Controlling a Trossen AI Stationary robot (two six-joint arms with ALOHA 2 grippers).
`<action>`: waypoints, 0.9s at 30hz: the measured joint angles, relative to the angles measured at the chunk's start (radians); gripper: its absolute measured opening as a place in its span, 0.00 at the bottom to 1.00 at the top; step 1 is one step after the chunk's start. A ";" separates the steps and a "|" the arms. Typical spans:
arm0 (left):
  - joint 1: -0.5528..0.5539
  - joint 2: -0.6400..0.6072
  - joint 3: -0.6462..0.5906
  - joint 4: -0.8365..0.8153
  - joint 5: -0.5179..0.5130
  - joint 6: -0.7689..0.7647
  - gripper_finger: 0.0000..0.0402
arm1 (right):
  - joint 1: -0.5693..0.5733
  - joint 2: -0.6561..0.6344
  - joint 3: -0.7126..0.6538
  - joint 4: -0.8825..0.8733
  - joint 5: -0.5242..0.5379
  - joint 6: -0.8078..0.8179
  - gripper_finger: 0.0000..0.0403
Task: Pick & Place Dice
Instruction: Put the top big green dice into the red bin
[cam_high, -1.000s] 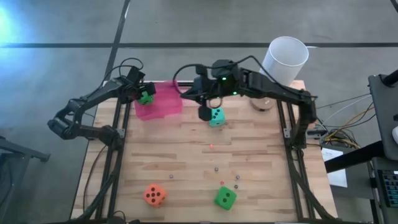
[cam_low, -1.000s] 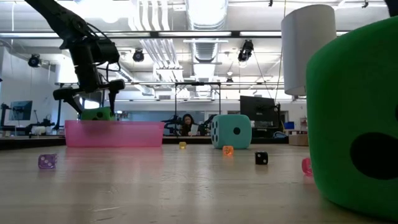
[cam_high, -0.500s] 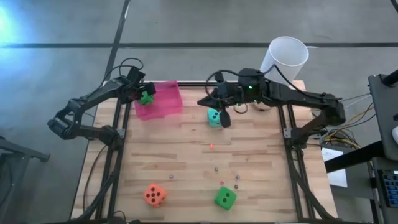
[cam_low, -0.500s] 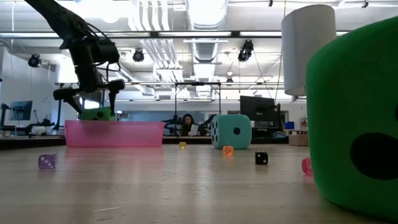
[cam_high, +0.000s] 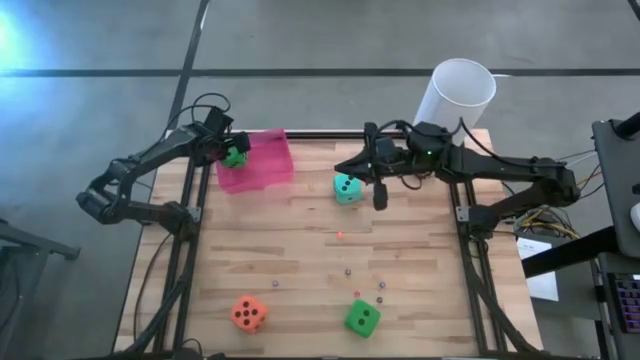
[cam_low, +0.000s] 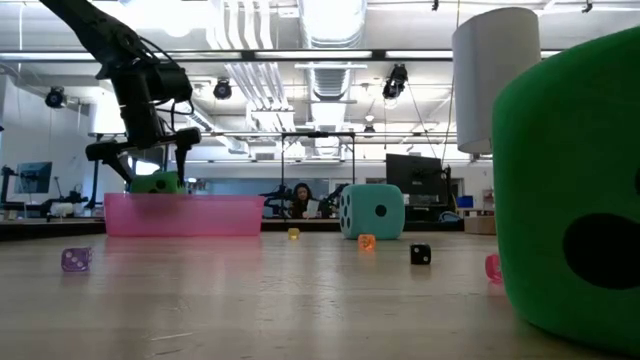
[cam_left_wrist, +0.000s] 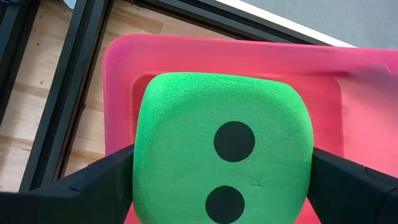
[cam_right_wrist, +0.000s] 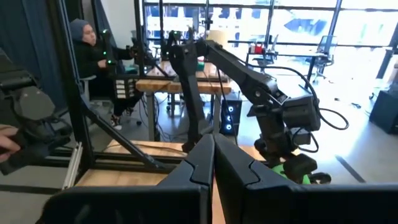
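Note:
My left gripper (cam_high: 232, 153) is spread wide around a bright green die (cam_left_wrist: 222, 155) above the pink bin (cam_high: 262, 165) at the table's far left; in the low view the die (cam_low: 155, 183) sits just above the bin's rim (cam_low: 185, 203). My right gripper (cam_high: 340, 168) is shut, holds nothing and points level toward the table's left, just beyond the teal die (cam_high: 348, 188), which rests on the table. The orange die (cam_high: 248, 313) and the second green die (cam_high: 362, 318) lie near the near edge. My left gripper pinches the green die between its two fingers (cam_left_wrist: 93, 180), one on each of two opposite side faces (cam_left_wrist: 140, 168). The fingers come from above, pointing down. The die is lifted clear, level, over the inside of the pink bin (cam_left_wrist: 249, 62).
A tall white cup (cam_high: 458, 95) stands at the far right corner. Several tiny dice (cam_high: 348, 270) are scattered mid-table. The near green die (cam_low: 570, 190) fills the low view's right side. A person (cam_right_wrist: 87, 43) sits beyond the table. Bare wood lies between the dice.
My right gripper has swung toward the table's right, from beside the pink bin to just beyond the teal die, staying shut. The teal die has kept its place. My left gripper and its green die have stayed still.

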 joint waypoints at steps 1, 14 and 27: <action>0.000 0.000 0.000 0.000 0.000 0.000 0.99 | 0.000 -0.006 -0.006 -0.001 0.000 0.000 0.02; 0.000 0.000 0.000 0.000 0.000 0.000 0.98 | 0.001 -0.015 -0.048 -0.001 0.000 -0.002 0.02; 0.000 0.000 0.000 0.000 0.000 0.000 0.99 | 0.001 -0.014 -0.054 -0.004 0.001 -0.003 0.02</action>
